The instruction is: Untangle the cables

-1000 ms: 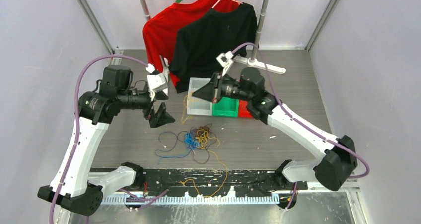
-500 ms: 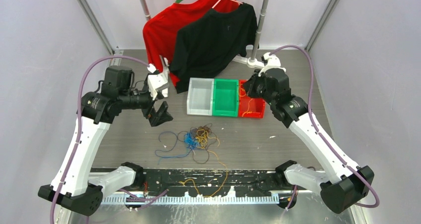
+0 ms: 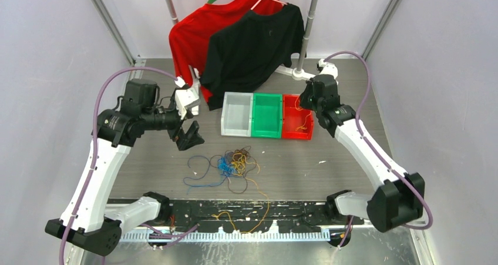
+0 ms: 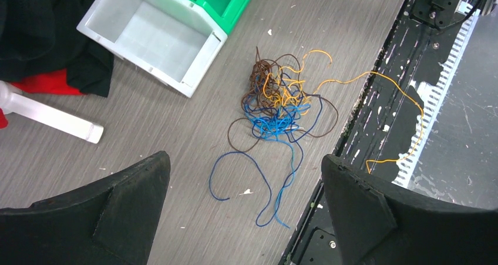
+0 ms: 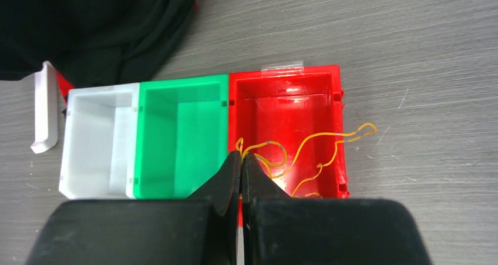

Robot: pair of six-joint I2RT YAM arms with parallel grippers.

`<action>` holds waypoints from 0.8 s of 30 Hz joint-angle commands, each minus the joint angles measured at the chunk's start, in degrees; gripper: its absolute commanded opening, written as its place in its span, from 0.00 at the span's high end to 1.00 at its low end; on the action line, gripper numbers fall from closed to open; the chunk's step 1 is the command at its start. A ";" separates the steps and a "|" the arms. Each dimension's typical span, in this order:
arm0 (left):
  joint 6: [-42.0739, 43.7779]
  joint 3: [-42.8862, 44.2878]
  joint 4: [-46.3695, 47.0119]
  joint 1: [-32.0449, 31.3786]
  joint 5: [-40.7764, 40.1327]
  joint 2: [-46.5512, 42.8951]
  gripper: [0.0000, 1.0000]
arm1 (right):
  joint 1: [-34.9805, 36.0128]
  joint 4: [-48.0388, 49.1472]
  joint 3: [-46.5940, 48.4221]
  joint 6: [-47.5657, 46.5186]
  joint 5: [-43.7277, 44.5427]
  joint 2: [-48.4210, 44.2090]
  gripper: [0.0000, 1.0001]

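A tangle of thin blue, yellow-orange and brown cables (image 3: 232, 166) lies on the table; it also shows in the left wrist view (image 4: 276, 103). One yellow strand trails over the front rail (image 4: 405, 130). My left gripper (image 3: 189, 137) is open and empty, above and left of the tangle. My right gripper (image 5: 241, 157) is shut on a yellow-orange cable (image 5: 305, 147), held over the red bin (image 5: 288, 103), where the cable hangs and drapes over the bin's right wall. In the top view the right gripper (image 3: 305, 99) is above the red bin (image 3: 296, 134).
A white bin (image 3: 236, 114), a green bin (image 3: 268, 116) and the red bin stand in a row mid-table. A red shirt (image 3: 191, 33) and a black shirt (image 3: 252, 44) hang on a rack behind them. A black rail (image 3: 246, 212) runs along the front edge.
My right gripper swung from over the white and green bins to over the red bin, carrying the yellow-orange cable. The left arm has barely moved.
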 commanded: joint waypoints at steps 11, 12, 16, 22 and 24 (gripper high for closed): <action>1.11 -1.27 1.46 -0.17 -0.08 -1.88 0.00 | -1.61 8.72 1.86 6.14 -7.80 14.29 0.99; 1.13 -1.32 1.48 -0.20 -0.11 -1.93 0.01 | -1.57 8.77 2.02 6.39 -7.14 14.91 0.99; 1.32 -1.36 1.58 -0.15 -0.34 -2.00 0.01 | -1.65 7.50 3.90 5.80 -4.14 18.38 0.99; 1.59 -1.56 1.65 -0.15 -0.61 -1.99 0.01 | -1.70 3.31 7.38 4.41 -0.05 24.69 0.99; 1.61 -1.63 1.42 -0.20 -0.67 -1.90 0.00 | -1.70 3.54 7.60 4.27 0.64 26.03 0.99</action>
